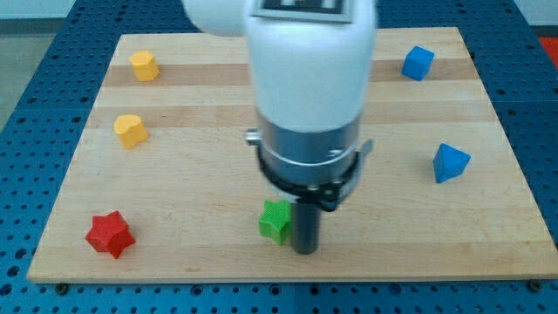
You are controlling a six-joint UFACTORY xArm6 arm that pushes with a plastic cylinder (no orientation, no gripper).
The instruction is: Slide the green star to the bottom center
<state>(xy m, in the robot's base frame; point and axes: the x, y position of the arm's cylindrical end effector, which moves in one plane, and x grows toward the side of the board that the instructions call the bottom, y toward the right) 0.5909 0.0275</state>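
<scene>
The green star (275, 220) lies on the wooden board near the view's bottom, about at the centre. My tip (305, 250) is at the lower end of the dark rod, just to the view's right of the star and touching or almost touching its side. The white and grey arm body (307, 105) stands over the board's middle and hides what lies behind it.
A red star (109, 234) lies at the bottom left. A yellow heart-like block (130, 131) and a yellow hexagon block (144, 65) lie at the left. A blue cube (418, 63) is top right, a blue triangle block (450, 162) at the right. The board's bottom edge (288, 277) is close below.
</scene>
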